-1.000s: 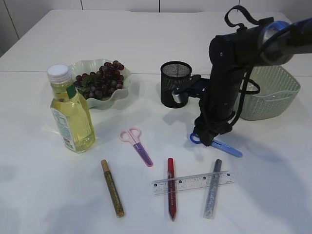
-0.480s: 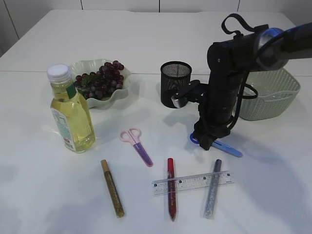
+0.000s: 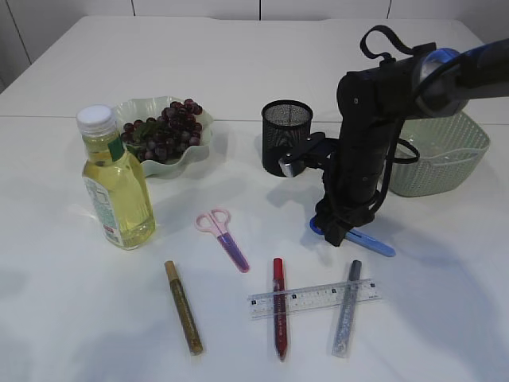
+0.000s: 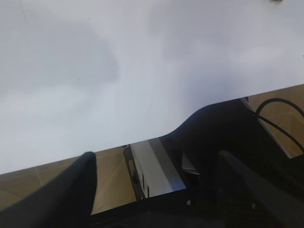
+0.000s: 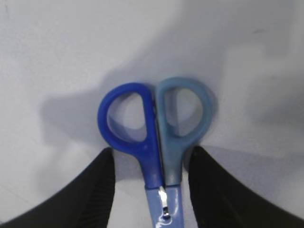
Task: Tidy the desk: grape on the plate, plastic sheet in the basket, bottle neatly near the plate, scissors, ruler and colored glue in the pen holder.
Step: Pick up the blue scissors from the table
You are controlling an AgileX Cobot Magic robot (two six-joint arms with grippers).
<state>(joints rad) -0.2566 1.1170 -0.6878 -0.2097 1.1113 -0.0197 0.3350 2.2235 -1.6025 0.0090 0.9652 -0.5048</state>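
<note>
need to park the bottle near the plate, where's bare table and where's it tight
Bare table lies behind the plate, reaching past the pen holder, and along the left edge beside the bottle. Crowded: the front strip, where glue sticks and ruler overlap, and around the right gripper at the blue scissors.

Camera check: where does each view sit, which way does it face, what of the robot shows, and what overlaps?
Exterior: in front of the table, slanted down; sees bottle, plate of grapes, pen holder, basket, right arm.
Left wrist: low by the table edge, facing tabletop and floor; left tool open, empty.
Right wrist: straight down on blue scissors; right tool fingers either side of them.
Shared: blue scissors, exterior and right wrist.
</note>
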